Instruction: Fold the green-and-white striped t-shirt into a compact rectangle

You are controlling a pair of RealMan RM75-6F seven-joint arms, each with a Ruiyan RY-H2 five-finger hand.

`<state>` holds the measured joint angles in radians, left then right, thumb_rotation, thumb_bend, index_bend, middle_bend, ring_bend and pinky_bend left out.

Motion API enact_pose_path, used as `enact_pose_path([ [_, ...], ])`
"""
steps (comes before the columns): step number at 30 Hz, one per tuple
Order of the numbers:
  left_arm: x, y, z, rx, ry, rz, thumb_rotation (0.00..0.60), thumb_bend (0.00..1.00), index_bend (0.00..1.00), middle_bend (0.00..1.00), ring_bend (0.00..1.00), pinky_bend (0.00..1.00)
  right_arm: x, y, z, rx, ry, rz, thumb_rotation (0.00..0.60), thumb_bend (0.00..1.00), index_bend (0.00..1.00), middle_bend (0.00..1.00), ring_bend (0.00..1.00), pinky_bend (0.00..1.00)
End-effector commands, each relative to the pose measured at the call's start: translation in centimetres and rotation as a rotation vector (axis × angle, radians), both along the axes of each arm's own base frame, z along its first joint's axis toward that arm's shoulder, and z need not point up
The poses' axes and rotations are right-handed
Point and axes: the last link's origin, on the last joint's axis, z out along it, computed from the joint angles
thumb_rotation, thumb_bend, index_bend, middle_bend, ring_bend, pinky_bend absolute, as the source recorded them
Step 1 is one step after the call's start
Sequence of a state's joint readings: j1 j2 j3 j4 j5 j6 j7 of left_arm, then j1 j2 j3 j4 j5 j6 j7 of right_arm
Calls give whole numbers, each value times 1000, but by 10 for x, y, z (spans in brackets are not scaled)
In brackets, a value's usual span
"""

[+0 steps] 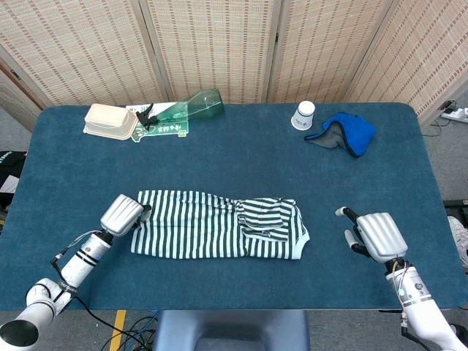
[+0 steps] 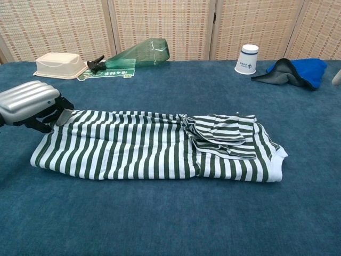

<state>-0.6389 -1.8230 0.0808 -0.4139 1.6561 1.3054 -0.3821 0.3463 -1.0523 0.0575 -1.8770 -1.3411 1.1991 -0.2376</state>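
- Head view: the striped t-shirt [image 1: 219,227] lies flat near the front middle of the blue table [image 1: 234,157], already reduced to a long band running left to right.
- Head view: a bunched, folded-in portion sits on the band's right half. On that evidence the lengthwise folds are judged done; the crosswise folds that would shorten the band into a compact rectangle are judged outstanding.
- Head view: the left hand [image 1: 122,214] sits at the band's left end, at its far corner. Its fingers are tucked beneath the shell and cannot be made out here.
- Head view: the right hand [image 1: 374,235] rests well apart from the shirt's right end, fingers spread, holding nothing.
- Head view: along the far edge stand a cream container [image 1: 110,121], a green bottle [image 1: 191,107] lying on its side, a paper cup [image 1: 303,115] and a blue cloth [image 1: 345,133], all well clear of the shirt.
- Chest view: the left hand [image 2: 29,104] meets the shirt's far-left corner, fingers curled down onto the cloth. Whether they pinch the fabric or merely rest on it cannot be told.
- Chest view: the right end carries uneven layers and a loose edge. In my judgement it wants smoothing before the next fold.
- Chest view: only a sliver at the frame's right edge may belong to the right hand.
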Motion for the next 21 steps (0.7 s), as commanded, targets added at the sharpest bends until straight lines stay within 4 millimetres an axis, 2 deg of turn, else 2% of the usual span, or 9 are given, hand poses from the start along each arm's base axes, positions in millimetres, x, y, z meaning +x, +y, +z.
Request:
enact_pose_path([
  [1,-5,-2,6,9,-25,20,600,577,732,886,840,905,0,0,0,1,-1,1,600,508,300,949,983,1000],
  [21,-55,-24,69,101,-19,121,600,577,732,886,840,905,5,2,-1,2,-18,20,600,508,300,948,983,1000],
])
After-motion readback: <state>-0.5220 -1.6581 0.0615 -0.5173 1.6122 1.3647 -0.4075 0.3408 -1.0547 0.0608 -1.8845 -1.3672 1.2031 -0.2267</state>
